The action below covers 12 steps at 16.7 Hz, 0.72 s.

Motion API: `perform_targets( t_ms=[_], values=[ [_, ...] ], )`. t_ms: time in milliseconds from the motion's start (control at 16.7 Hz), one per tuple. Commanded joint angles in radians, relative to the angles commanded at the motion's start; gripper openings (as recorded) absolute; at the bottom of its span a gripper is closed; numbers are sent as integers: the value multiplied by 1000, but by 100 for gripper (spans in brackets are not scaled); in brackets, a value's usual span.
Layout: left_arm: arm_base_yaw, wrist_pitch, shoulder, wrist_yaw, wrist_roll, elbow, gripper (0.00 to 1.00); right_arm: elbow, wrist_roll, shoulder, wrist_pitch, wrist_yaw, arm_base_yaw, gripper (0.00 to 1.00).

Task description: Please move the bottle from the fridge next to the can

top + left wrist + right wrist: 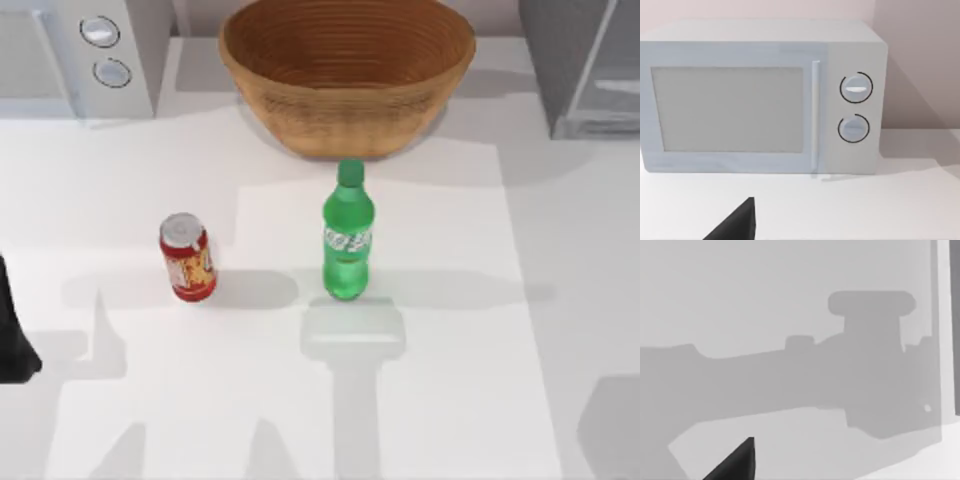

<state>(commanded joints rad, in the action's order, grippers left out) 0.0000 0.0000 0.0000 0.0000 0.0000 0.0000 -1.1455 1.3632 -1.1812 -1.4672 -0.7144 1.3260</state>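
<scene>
The green bottle (348, 235) stands upright on the white table near its middle, cap on, with nothing holding it. The red can (187, 257) stands upright to its left, about a bottle's height away. The grey fridge (590, 70) sits at the back right corner, partly in view. My left gripper (14, 335) hangs at the table's left edge, well left of the can; a dark part of it also shows in the left wrist view (735, 225). A dark part of my right gripper (735, 462) hangs before a plain grey surface crossed by an arm's shadow.
A large wicker basket (346, 70) sits at the back centre, just behind the bottle. A white microwave (85, 55) with two round knobs stands at the back left, and the left wrist view faces its front (760, 97).
</scene>
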Motion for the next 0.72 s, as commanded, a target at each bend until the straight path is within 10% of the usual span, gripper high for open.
perform_targets(
  t_ms=[360,720],
  values=[
    [0,0,0,0,0,0,100,-139,513,-499,-1,-180,392,100],
    [0,0,0,0,0,0,100,-182,666,-632,-2,-232,485,100]
  ],
)
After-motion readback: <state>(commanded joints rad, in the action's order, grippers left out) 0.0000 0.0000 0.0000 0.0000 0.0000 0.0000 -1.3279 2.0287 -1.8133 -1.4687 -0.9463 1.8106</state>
